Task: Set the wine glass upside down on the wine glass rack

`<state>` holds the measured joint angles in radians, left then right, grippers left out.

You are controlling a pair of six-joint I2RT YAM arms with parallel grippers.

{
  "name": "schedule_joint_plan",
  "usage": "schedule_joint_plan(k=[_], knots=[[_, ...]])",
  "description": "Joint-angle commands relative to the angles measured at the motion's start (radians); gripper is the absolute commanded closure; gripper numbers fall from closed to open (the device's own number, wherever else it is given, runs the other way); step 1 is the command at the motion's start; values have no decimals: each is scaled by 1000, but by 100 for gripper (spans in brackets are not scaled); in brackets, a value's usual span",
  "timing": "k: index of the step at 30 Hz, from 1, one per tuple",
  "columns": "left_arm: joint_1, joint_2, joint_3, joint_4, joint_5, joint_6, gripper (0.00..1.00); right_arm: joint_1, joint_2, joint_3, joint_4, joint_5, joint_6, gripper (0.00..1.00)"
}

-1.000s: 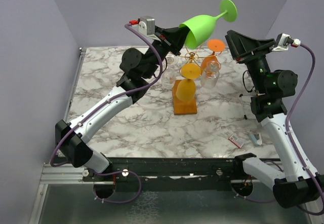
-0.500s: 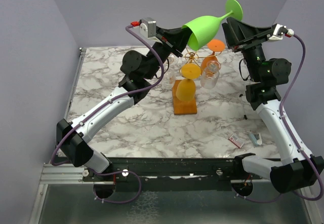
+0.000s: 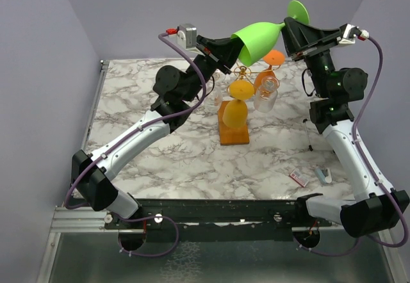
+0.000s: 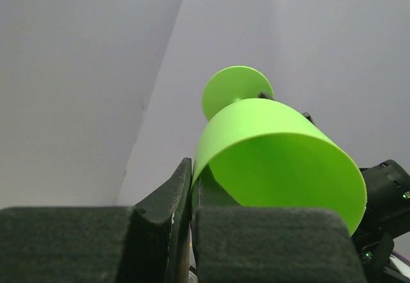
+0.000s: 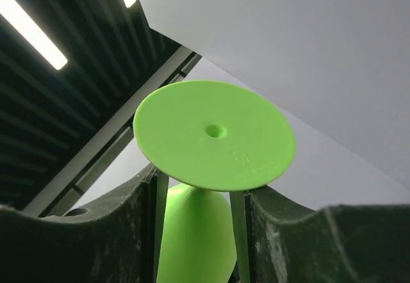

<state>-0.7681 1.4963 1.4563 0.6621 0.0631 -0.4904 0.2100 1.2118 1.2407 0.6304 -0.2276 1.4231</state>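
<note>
- The left pincer [image 3: 234,47] is clamped on the bowl rim of the green wine glass [image 3: 259,38], which is tilted high above the rack [image 3: 234,136] on the desk [image 3: 160,148].
- The right pincer [image 3: 289,28] is parted, its fingers [image 5: 144,212] straddling the stem beside the foot.

The left arm [image 3: 138,136] and right arm [image 3: 352,158] match: each is a chain of white moulded shells and matte black joint housings. A purple cable [image 3: 200,68] runs along the outside of each. Each wrist carries a small silver-grey camera box [image 3: 186,32] with a red plug. A tiny green light [image 4: 405,194] glows on the right arm's black housing. The left gripper [image 4: 192,196] and right gripper [image 5: 198,232] have black, wedge-shaped jaws faced with dark, felt-like padding. The base rail [image 3: 218,211] is black with silver bolts.
</note>
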Motion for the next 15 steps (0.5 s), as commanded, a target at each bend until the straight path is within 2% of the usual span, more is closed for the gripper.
schedule_joint_plan(k=[1, 4, 5, 9, 15], knots=[[-6, -24, -9, 30, 41, -32, 100, 3, -3, 43, 18, -41, 8, 60], [-6, -25, -14, 29, 40, -46, 100, 3, 9, 64, -26, -81, 10, 72], [-6, -29, -21, 28, 40, -57, 100, 3, 14, 67, -29, -89, 9, 73], [-5, -46, -41, 30, 47, -80, 100, 4, 23, 46, 3, -102, 31, 76], [-5, -46, -39, 29, 63, -68, 100, 18, 48, 45, 34, -130, 22, 74]])
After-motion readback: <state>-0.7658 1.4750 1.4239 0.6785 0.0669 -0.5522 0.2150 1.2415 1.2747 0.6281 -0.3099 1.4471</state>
